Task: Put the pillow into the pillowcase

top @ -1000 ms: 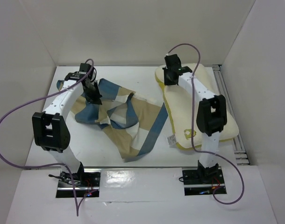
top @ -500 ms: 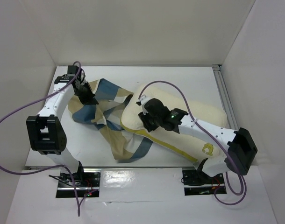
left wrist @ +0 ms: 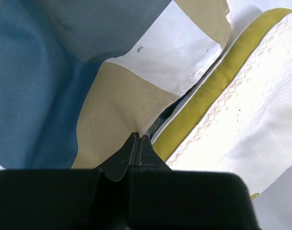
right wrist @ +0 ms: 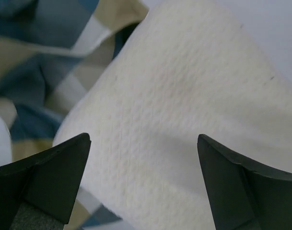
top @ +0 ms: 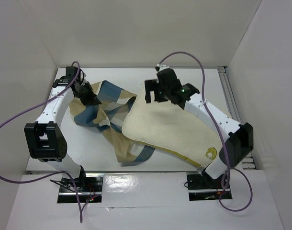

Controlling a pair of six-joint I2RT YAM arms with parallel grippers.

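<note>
From above, I see the pillow [top: 165, 127] lying slantwise on the white tabletop [top: 88, 148], right of centre. Its left edge overlaps the crumpled pillowcase [top: 105, 112], and its yellow logo [top: 210, 153] shows at the near right corner. The right arm crosses its right side and hides that edge. The right hand [top: 153, 93] sits at the pillow's far edge; from here I cannot tell whether it touches. The left hand [top: 91, 98] is at the far left part of the pillowcase, its fingers too small to read.

On the left wrist camera, the left hand [left wrist: 138, 143] has its fingers pressed together on a tan fold of the pillowcase [left wrist: 50, 81]. The pillow [left wrist: 246, 105] lies just beside it, yellow band [left wrist: 208, 100] facing the cloth. A dark gap shows between them; whether the pillow has entered the case I cannot tell.

On the right wrist camera, the right hand [right wrist: 143, 139] stands wide apart, gripping nothing, with the pillow [right wrist: 184, 96] filling the space beyond its fingers. The pillowcase [right wrist: 40, 62] is blurred and cut off at the upper left.
</note>
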